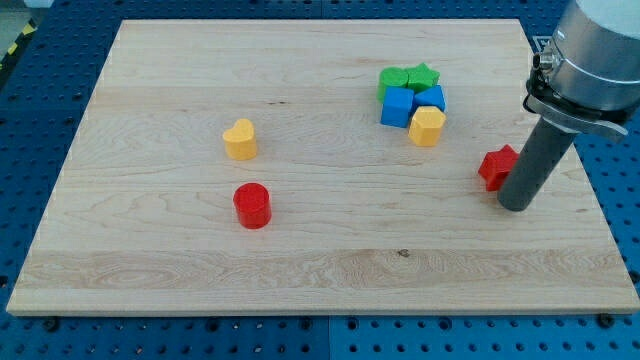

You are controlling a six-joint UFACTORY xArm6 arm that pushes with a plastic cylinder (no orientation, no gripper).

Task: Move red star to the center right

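Yellow heart (240, 139) and red cylinder (252, 205) sit left on the worktop (200, 80). The red star (496, 166) is already center right — my tip (517, 207), a jawless rod, touches its right side; nudge gently, not further right.

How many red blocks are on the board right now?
2. A red cylinder sits left of centre toward the view's bottom; the red star is at the view's right, touching my tip, which partly covers it. None seem hidden.

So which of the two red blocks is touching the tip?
The red star at the view's right, against my tip; the red cylinder sits far left.
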